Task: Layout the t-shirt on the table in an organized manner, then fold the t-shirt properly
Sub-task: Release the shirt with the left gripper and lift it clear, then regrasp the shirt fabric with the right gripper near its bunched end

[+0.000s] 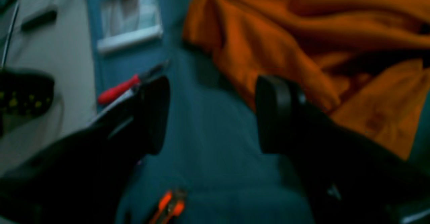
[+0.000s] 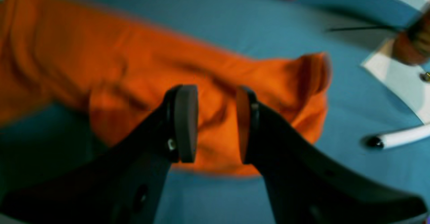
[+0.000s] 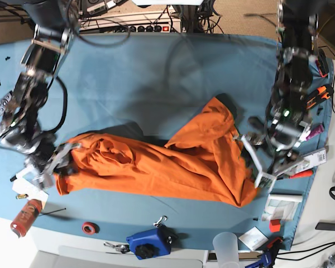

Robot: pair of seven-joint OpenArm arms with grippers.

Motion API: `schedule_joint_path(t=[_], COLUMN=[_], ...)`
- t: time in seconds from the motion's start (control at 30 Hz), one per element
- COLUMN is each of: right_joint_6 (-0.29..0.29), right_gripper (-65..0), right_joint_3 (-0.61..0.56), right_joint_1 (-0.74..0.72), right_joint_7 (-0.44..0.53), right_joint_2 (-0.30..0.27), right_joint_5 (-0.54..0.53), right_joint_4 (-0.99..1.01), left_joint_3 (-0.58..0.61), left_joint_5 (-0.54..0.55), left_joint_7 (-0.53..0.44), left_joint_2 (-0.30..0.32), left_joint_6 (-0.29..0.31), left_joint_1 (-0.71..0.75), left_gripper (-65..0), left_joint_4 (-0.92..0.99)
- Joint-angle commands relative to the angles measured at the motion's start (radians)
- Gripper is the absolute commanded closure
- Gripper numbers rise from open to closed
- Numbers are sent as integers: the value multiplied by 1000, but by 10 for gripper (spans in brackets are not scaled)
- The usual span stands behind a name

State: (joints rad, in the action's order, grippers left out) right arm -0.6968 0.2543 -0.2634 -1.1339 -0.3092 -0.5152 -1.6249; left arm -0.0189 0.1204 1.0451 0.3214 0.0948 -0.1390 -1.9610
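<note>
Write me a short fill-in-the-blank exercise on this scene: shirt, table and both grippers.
1. The t-shirt lying crumpled on the table is ____ in colour.
2. The table's covering is ____ in colour.
3. The left gripper has its jaws ____, with nothing between them.
4. The right gripper hovers over the ____, jaws parted.

Missing words: orange; teal-blue; open; t-shirt

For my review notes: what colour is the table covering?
The table covering is plain teal-blue; the base view shows it best.
</note>
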Motion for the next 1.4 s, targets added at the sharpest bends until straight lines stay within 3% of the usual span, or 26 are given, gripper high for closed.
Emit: schedule_joint_path(t=[0.0,0.17,0.3,0.43,0.53,0.63,0.9,0.97,1.13,1.3,1.37], right_joint_6=[-1,-1,-1,-1,-1,82,210,216,217,221,258], right_gripper=[-198,-198,-198,-198,-198,-198,-198,-198,-195,-37,0], right_joint_3=[-27,-220,-358,-450,-525,-587,-633,-633,-633,-633,-633], right_joint_1=[0,83,83,83,77,78,78,78,78,78,78], right_joint_7=[27,55,142,282,304,305,332,323,322,284,262], right_joint_2=[-26,-96,-144,-150,-150,-150,-151,-150,-150,-151,-150], right_joint_5=[4,139,219,317,385,480,535,535,535,535,540], right_joint_4=[-39,-77,-77,-77,-77,-76,-75,-75,-75,-75,-75], left_joint_3=[-35,-174,-244,-262,-262,-266,-391,-443,-560,-621,-626], left_joint_5=[-8,50,121,127,126,96,79,87,185,210,210], left_joint_7=[-22,-35,-35,-39,-43,-54,-129,-130,-129,-137,-140], left_joint_2=[11,11,11,11,11,11,13,19,74,135,146], left_joint_6=[-8,26,37,37,37,37,38,40,111,117,117], left_joint_1=[7,124,183,212,214,213,196,194,201,238,259], left_gripper=[-395,-395,-395,-395,-395,-395,-395,-395,-395,-395,-395], left_joint_4=[-38,-115,-125,-125,-125,-125,-125,-125,-124,-124,-124])
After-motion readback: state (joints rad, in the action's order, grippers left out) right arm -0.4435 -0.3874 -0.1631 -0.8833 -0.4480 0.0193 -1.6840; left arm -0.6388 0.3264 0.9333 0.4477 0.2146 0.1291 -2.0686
